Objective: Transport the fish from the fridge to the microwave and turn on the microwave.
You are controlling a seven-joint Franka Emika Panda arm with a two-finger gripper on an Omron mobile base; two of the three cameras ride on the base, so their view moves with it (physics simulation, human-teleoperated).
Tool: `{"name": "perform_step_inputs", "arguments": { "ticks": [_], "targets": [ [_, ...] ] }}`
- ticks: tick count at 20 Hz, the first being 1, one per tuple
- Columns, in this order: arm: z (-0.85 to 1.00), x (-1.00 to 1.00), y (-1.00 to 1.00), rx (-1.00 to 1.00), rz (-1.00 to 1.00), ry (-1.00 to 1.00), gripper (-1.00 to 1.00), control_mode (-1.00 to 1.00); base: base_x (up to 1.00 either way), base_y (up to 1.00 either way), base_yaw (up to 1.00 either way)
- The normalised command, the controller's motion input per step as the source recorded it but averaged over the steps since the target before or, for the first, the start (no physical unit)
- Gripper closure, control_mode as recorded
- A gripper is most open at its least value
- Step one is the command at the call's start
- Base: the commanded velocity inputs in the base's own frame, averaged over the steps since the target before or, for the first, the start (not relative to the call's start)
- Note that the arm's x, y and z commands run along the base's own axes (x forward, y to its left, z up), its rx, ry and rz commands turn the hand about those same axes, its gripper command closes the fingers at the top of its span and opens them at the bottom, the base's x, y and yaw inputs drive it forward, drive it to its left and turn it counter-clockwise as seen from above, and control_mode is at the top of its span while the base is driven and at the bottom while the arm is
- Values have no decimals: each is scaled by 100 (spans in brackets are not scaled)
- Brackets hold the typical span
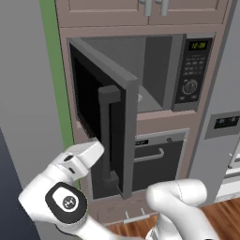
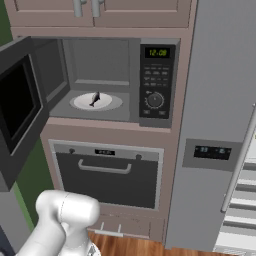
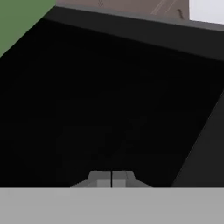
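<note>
The fish [image 2: 94, 99], small and silver-grey, lies on the white round plate [image 2: 96, 102] inside the microwave [image 2: 100, 80]. The microwave's dark glass door [image 1: 105, 117] stands swung open to the left. My gripper [image 3: 111, 179] is shut with nothing in it, its fingertips [image 3: 101, 178] together right in front of the door's black glass [image 3: 109, 100]. In the left base view my forearm [image 1: 82, 157] reaches to the outer face of that door, low on its left side. The grey fridge [image 2: 220, 100] stands to the right of the microwave, with its white shelves [image 2: 245, 200] showing at the far right.
A control panel [image 2: 156, 80] with green digits and a round knob sits on the microwave's right. Below it is a dark oven [image 2: 107, 175] with a horizontal handle. Cabinet doors [image 2: 100, 10] hang above. A green wall strip [image 1: 56, 70] runs to the left of the door.
</note>
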Motion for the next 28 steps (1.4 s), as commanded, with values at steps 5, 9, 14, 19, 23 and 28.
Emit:
{"name": "perform_step_inputs", "arguments": {
  "ticks": [5, 9, 14, 19, 23, 28],
  "targets": [
    [1, 10, -48, -1, -3, 1, 100, -100, 0, 0, 0],
    [2, 16, -50, 0, -6, 2, 100, -100, 0, 0, 0],
    [0, 21, -55, 0, -9, 2, 100, -100, 0, 0, 0],
    [0, 31, -62, 5, -7, 5, 100, -100, 0, 0, 0],
    [0, 25, -54, 4, -2, 6, 100, -100, 0, 0, 0],
    [0, 26, -51, 2, 0, 6, 100, -100, 0, 0, 0]
  ]
}}
